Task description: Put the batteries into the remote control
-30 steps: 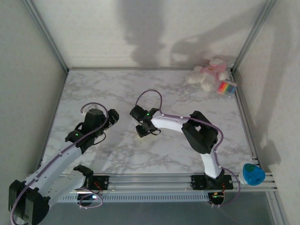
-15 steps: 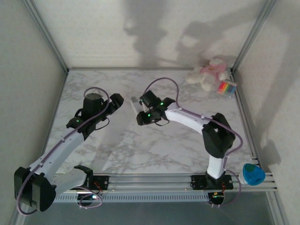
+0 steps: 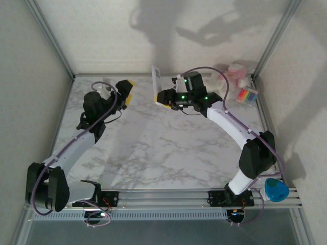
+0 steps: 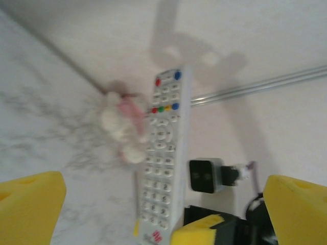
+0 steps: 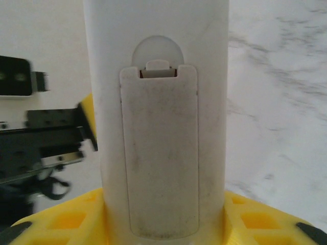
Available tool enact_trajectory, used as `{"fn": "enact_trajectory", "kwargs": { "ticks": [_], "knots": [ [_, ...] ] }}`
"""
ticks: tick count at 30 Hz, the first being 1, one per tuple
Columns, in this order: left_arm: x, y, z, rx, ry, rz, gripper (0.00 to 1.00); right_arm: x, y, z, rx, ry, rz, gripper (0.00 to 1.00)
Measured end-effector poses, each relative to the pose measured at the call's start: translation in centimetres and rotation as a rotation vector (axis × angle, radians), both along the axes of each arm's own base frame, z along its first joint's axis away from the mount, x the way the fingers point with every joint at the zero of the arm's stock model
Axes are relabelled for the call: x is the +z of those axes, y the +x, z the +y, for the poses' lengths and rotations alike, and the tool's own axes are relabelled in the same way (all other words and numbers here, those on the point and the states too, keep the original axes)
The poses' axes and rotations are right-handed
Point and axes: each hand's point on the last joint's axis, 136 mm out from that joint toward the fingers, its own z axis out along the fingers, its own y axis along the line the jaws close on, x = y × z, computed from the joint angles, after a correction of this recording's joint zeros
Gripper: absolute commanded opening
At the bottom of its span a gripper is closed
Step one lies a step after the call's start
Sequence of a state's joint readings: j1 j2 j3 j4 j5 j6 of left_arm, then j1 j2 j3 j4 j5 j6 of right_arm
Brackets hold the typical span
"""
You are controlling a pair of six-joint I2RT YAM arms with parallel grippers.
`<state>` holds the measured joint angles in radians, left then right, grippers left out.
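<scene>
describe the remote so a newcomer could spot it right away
Look to the far middle of the marble table, by the back wall. There the right gripper holds the remote control upright by its lower end. It is a slim white bar with rows of small buttons, unlike the fluffy plush toy and striped pack in the far right corner.

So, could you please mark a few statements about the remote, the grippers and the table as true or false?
1. The right gripper holds the remote control by one end. True.
2. The remote's battery cover is off. False: it is on and closed.
3. The left gripper is shut on a battery. False: it is open and empty.
4. A plush toy lies at the far right corner of the table. True.
</scene>
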<state>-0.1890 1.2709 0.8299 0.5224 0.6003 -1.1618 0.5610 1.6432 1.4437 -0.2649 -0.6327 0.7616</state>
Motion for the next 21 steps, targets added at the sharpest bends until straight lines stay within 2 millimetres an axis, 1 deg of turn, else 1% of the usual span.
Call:
{"fn": "enact_trajectory", "kwargs": {
  "ticks": [2,4,7,10,14,17,21],
  "knots": [
    [1.3,0.1,-0.7,-0.037,-0.053,-0.045,0.96,1.5,0.0,0.4,0.016,0.072,0.013,0.32],
    [2.1,0.1,-1.6,-0.071,-0.086,-0.073,0.94,2.8,-0.2,0.9,0.032,0.129,0.022,0.32],
    [3.4,-0.1,-3.5,-0.136,-0.127,-0.115,0.92,4.5,-0.4,1.4,0.057,0.2,0.031,0.32],
    [4.1,-0.3,-5.1,-0.188,-0.155,-0.136,0.89,5.7,-0.7,1.6,0.076,0.244,0.039,0.32],
    [5.0,-0.3,-7.0,-0.251,-0.184,-0.161,0.88,7.3,-1.2,1.8,0.102,0.298,0.044,0.32],
    [5.6,-0.6,-7.7,-0.279,-0.211,-0.179,0.86,8.4,-1.5,1.9,0.118,0.333,0.039,0.33],
    [6.5,-0.4,-8.1,-0.293,-0.23,-0.199,0.85,9.4,-2.1,1.7,0.133,0.367,0.036,0.33]
  ]
}}
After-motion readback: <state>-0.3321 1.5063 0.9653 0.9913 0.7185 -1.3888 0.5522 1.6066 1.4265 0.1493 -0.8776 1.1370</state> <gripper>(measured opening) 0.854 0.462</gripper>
